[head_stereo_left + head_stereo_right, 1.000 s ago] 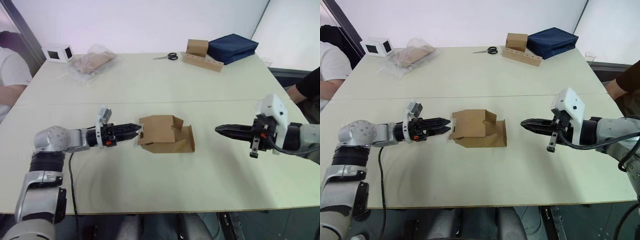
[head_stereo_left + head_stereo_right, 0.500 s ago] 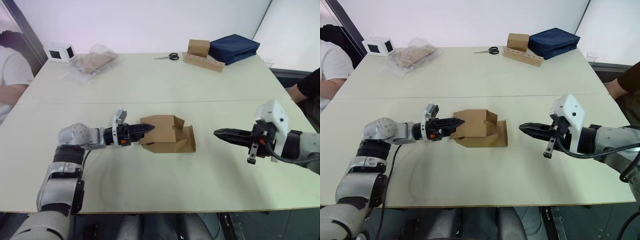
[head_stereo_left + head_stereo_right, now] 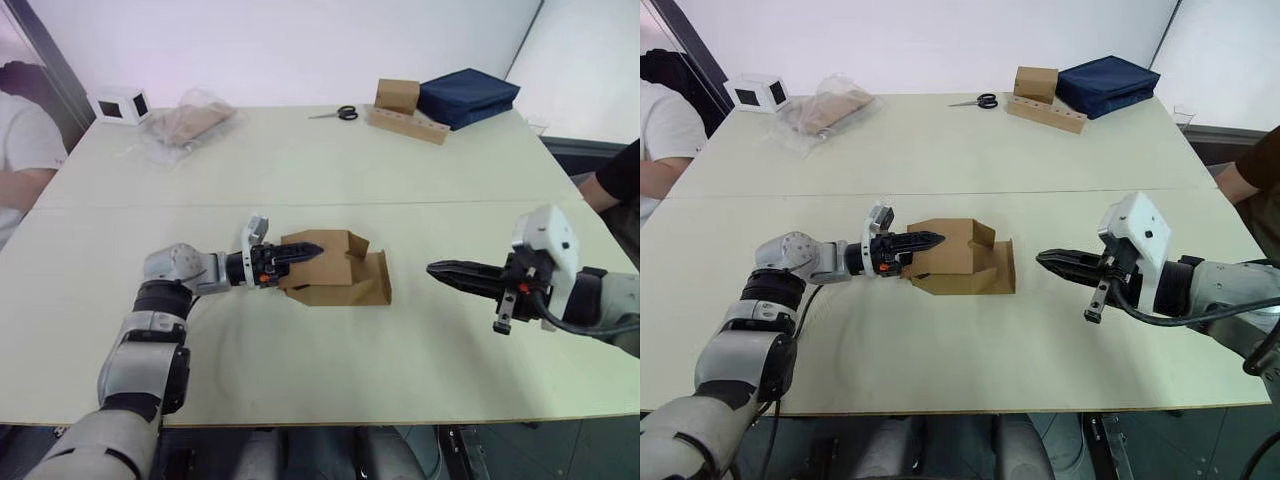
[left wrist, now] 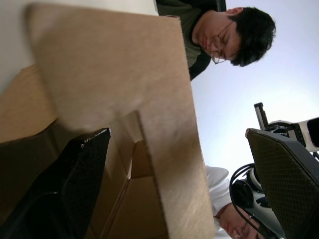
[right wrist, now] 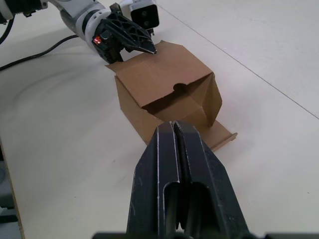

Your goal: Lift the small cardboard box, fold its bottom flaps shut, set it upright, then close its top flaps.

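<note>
The small cardboard box (image 3: pixel 330 266) lies on its side at the middle of the table, plain brown, its open end facing my right gripper. One flap (image 3: pixel 372 287) lies flat on the table on that side. My left gripper (image 3: pixel 301 251) is open at the box's left end. In the left wrist view its fingers (image 4: pixel 82 172) stand either side of a cardboard panel (image 4: pixel 149 99). My right gripper (image 3: pixel 433 268) is shut and holds nothing. It hovers well above the table a short way right of the box and points at it.
At the far edge are a white cube (image 3: pixel 120 104), a plastic bag of cardboard (image 3: pixel 185 125), scissors (image 3: pixel 340 113), a blockier brown box on a slab (image 3: pixel 400 105) and a blue bag (image 3: pixel 468 95). A person (image 3: pixel 20 150) sits at left and another person (image 3: pixel 620 170) at right.
My left gripper has reached rightward from beside the box until its fingers straddle the box's left panel. The right gripper has barely moved.
</note>
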Robot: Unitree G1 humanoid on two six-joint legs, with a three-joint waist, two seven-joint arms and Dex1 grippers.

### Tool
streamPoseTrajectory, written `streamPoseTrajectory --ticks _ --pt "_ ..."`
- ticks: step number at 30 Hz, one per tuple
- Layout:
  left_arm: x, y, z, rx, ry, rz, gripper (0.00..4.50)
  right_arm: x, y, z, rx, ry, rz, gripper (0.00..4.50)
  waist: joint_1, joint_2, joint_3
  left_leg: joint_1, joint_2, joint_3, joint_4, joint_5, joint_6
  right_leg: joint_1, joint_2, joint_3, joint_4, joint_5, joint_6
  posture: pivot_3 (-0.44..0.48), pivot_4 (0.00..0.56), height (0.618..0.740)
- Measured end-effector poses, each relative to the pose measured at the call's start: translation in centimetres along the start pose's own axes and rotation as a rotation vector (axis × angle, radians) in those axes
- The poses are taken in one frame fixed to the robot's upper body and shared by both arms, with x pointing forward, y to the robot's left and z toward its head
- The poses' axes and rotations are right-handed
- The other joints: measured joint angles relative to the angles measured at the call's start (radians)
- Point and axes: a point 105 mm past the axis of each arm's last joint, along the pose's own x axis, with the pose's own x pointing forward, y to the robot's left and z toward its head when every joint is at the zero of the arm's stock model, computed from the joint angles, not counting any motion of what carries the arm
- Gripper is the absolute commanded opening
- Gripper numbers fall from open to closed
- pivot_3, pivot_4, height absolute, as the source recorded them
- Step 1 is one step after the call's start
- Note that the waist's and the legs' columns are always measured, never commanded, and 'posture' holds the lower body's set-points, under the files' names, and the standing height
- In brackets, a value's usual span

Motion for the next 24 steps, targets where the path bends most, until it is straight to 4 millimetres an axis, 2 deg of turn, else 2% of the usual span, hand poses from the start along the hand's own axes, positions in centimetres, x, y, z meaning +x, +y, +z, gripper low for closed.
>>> streamPoseTrajectory --ticks 3,6,12,14,15,16,21,24 --pt "0.3 0.0 -0.1 -0.008 0.000 -0.012 4.48 0.0 0.0 0.0 0.001 0.000 0.003 0.00 0.000 0.000 0.000 0.000 0.000 0.000 0.000 0.000 0.000 0.000 0.000 0.000 0.000 0.000 0.000 0.000 0.150 0.740" --pt "0.4 -0.1 -0.1 -0.011 0.000 -0.019 3.81 0.0 0.0 0.1 -0.002 0.003 0.000 0.00 -0.001 0.000 0.000 0.000 0.000 0.000 0.000 0.000 0.000 0.000 0.000 0.000 0.000 0.000 0.000 0.000 0.150 0.740" --pt "0.5 -0.2 -0.3 -0.022 0.006 -0.030 1.37 0.0 0.0 0.1 -0.002 0.003 -0.004 0.00 0.000 0.000 0.000 0.000 0.000 0.000 0.000 0.000 0.000 0.000 0.000 0.000 0.000 0.000 0.000 0.000 0.150 0.740" --pt "0.6 -0.2 -0.3 -0.023 0.007 -0.031 0.75 0.0 -0.1 0.1 -0.002 0.003 -0.007 0.00 0.000 0.000 0.000 0.000 0.000 0.000 0.000 0.000 0.000 0.000 0.000 0.000 0.000 0.000 0.000 0.000 0.150 0.740" --pt "0.6 -0.2 -0.3 -0.023 0.007 -0.033 0.15 0.0 -0.1 0.1 -0.002 0.003 -0.010 0.00 0.000 0.000 0.000 0.000 0.000 0.000 0.000 0.000 0.000 0.000 0.000 0.000 0.000 0.000 0.000 0.000 0.150 0.740" --pt "0.6 -0.3 -0.3 -0.022 0.005 -0.038 0.04 0.0 -0.1 0.1 -0.002 0.003 -0.012 0.00 0.000 0.000 0.000 0.000 0.000 0.000 0.000 0.000 0.000 0.000 0.000 0.000 0.000 0.000 0.000 0.000 0.150 0.740" --pt "0.4 -0.7 -0.1 -0.019 0.008 -0.047 0.04 0.0 -0.1 0.1 0.001 0.000 -0.014 0.00 -0.001 0.000 0.000 0.000 0.000 0.000 0.000 0.000 0.000 0.000 0.000 0.000 0.000 0.000 0.000 0.000 0.150 0.740" --pt "-0.4 -1.6 0.4 0.011 0.007 -0.044 0.04 0.0 -0.1 0.2 0.005 -0.004 -0.016 0.00 -0.003 0.000 0.000 0.000 0.000 0.000 0.000 0.000 0.000 0.000 0.000 0.000 0.001 0.000 0.000 0.000 0.150 0.740"
